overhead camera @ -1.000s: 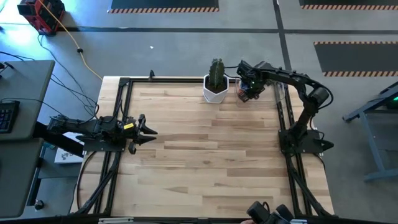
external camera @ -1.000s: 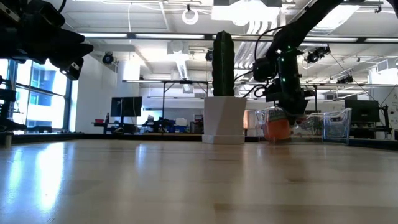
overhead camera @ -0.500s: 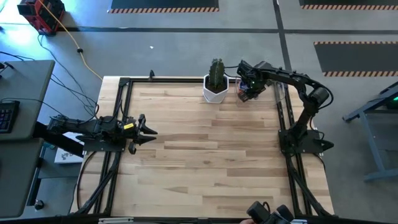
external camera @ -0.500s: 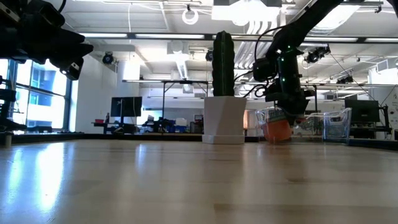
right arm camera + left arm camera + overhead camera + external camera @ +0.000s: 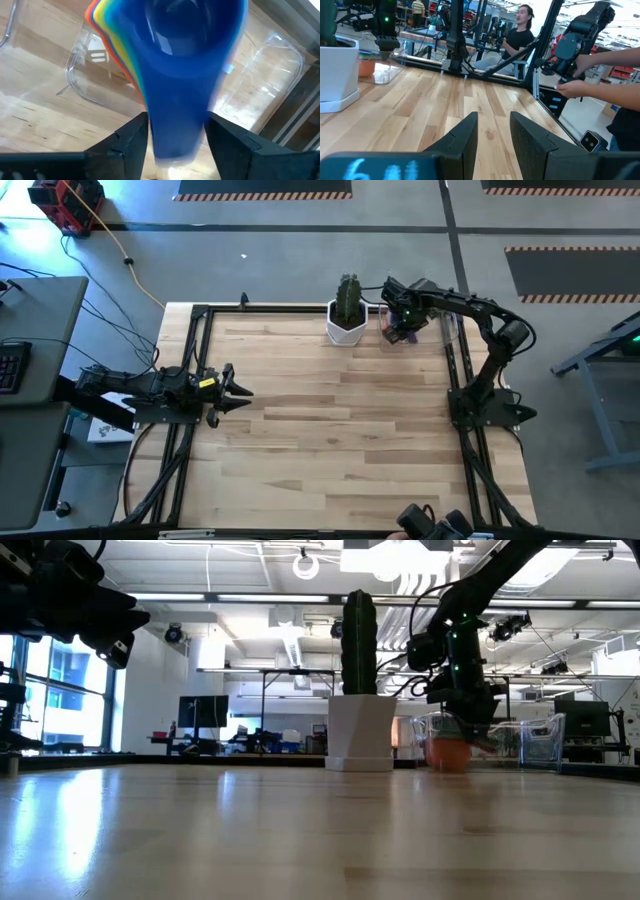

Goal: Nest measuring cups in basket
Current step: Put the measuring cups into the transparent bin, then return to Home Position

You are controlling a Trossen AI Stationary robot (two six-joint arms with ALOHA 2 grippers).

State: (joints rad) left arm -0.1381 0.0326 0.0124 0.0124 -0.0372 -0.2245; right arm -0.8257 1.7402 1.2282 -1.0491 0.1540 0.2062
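Note:
The nested stack of measuring cups fills the right wrist view, with the blue cup innermost and orange and yellow rims fanned at one side. In the low view the orange outer cup sits low inside the clear basket. The basket stands at the table's far edge, right of the cactus pot. My right gripper is above the basket, letting go of the stack. My left gripper hovers open at the table's left edge. My right gripper lets go of the blue cup's handle between its two fingers, coming from above and pointing down. The stack drops from the fingers, within the basket's clear walls. I cannot tell whether its orange bottom rests on the basket floor.
A white pot with a cactus stands close to the left of the basket. The black frame rail runs along the far edge. In the left wrist view, people stand beyond the table's right side, one with a hand on a device.
My right gripper has stayed in place and is opening. The stack of cups has sunk lower into the basket, so less of the orange cup shows above the table in the low view.

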